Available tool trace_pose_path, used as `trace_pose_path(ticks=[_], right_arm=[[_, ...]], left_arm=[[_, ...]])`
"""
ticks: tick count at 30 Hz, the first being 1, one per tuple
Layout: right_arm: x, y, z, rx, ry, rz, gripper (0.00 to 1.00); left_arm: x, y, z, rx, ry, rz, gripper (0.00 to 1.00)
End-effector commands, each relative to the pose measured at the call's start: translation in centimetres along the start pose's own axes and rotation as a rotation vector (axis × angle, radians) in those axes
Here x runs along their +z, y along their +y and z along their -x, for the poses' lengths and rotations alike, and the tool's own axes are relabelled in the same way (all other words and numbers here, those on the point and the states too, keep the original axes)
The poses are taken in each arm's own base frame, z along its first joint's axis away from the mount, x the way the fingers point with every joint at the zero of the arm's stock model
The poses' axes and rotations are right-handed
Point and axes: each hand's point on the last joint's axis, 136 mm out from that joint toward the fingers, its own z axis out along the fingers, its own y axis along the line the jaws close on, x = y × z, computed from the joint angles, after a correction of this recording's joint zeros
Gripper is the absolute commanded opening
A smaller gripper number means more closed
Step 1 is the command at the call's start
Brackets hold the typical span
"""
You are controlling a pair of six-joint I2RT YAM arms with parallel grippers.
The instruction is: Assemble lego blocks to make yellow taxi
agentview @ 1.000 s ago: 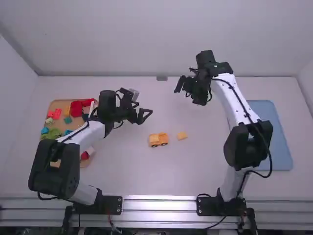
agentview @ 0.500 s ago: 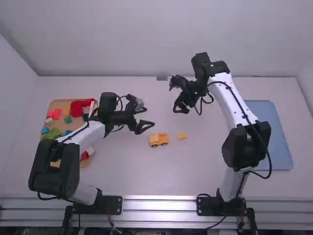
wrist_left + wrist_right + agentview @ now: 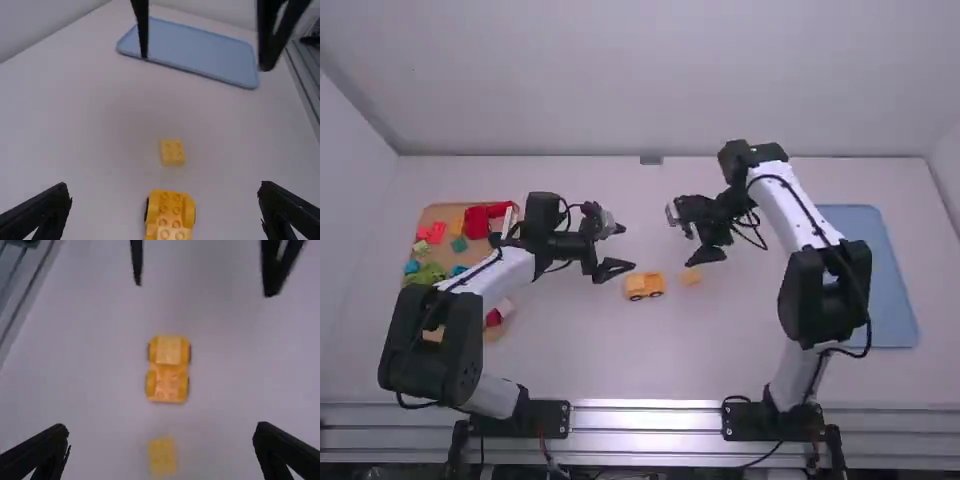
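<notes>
The yellow toy car made of chunky plastic bricks, with dark wheels (image 3: 643, 286), stood near the middle of the white table (image 3: 610, 360), about halfway between the near edge and the far edge. It was up on its wheels. The small, square yellow plastic block (image 3: 691, 277) lay flat on the table too, just beside the car, on the side toward the light blue tray (image 3: 890, 300) by the right edge. The block and the car did not touch.

The right gripper (image 3: 160, 427) was wide open and had nothing in it. It was up over the table, close to the little block. The left gripper (image 3: 165, 187) was wide open and empty too, on the other side of the car.

Most of the taxi looked built. The step in hand seemed to be getting the last yellow piece, maybe the sign for the roof. The next move called for the right gripper to go down around the block, line up with its flat sides and pinch it gently. The left gripper could hold the car so it would not roll away. Then the block would need to go straight over the bumps on the car and be pushed down until it clicked. If it went on crooked, it could pop off.
</notes>
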Motion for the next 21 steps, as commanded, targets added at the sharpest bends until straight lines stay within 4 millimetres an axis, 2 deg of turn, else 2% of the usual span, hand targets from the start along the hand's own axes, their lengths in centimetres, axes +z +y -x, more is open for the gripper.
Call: trace_pose_path(ticks=[1,5,8,12,13,16,21], right_arm=[[0.5,0.2,0.3,-0.096,-0.198,-0.047,0.99],[2.2,0.5,-1.3,-0.080,-0.306,-0.106,0.99],[3.9,0.3,-4.1,-0.108,-0.278,-0.164,0.99],[4.6,-0.7,-7.0,0.063,-0.244,-0.223,0.99],[4.6,-0.8,-7.2,0.073,-0.245,-0.228,0.99],[5.0,-0.3,-8.4,0.101,-0.256,-0.254,0.99],[6.6,2.2,-10.3,0.056,-0.249,-0.257,0.99]], left_arm=[[-0.2,-0.4,0.4,0.000,-0.018,-0.022,0.99],[-0.2,-0.5,0.5,0.001,-0.021,-0.026,0.99],[-0.2,-0.5,0.5,0.002,-0.022,-0.027,0.99],[-0.2,-0.5,0.5,0.001,-0.022,-0.027,0.99],[-0.2,-0.5,0.5,0.001,-0.021,-0.027,0.99],[-0.2,-0.5,0.5,0.003,-0.021,-0.028,0.99],[-0.2,-0.5,0.5,0.003,-0.021,-0.028,0.99]])
